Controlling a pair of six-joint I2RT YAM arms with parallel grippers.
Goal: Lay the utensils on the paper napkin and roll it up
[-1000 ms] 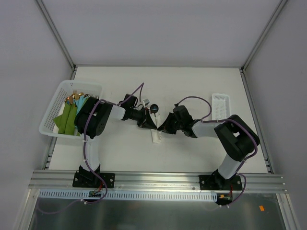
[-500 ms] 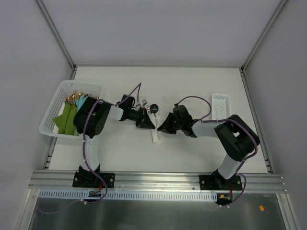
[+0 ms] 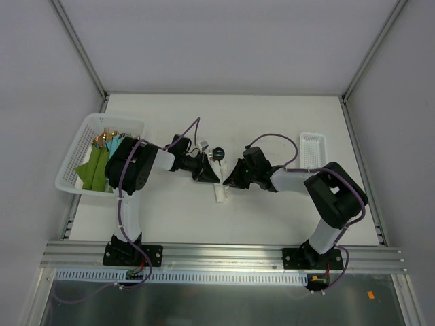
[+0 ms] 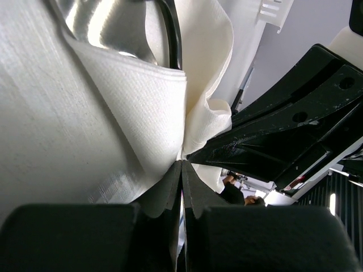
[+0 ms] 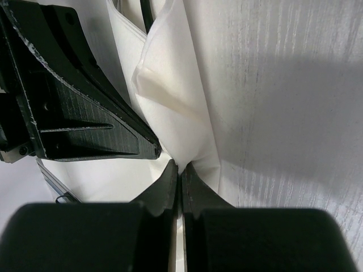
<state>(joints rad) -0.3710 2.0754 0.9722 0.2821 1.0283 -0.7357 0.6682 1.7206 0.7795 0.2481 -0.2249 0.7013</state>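
Note:
The paper napkin [image 3: 221, 194] lies mid-table, partly wrapped round the utensils. The spoon's round bowl [image 3: 219, 154] sticks out at its far end; I cannot make out the fork. In the left wrist view the napkin [image 4: 142, 96] folds over the spoon bowl [image 4: 108, 25], and my left gripper [image 4: 182, 163] is shut on a pinch of its edge. My right gripper [image 5: 180, 165] is shut on the napkin [image 5: 181, 107] from the opposite side. Both grippers, left [image 3: 211, 177] and right [image 3: 228, 182], meet almost tip to tip over the napkin.
A white basket [image 3: 73, 155] at the left holds green and teal cloths [image 3: 98, 166] with gold cutlery. A small white tray [image 3: 312, 149] stands at the right. Metal frame posts edge the table at the back.
The left jaws have closed the last bit onto the napkin. The right gripper has stayed where it was. The napkin stays in place.

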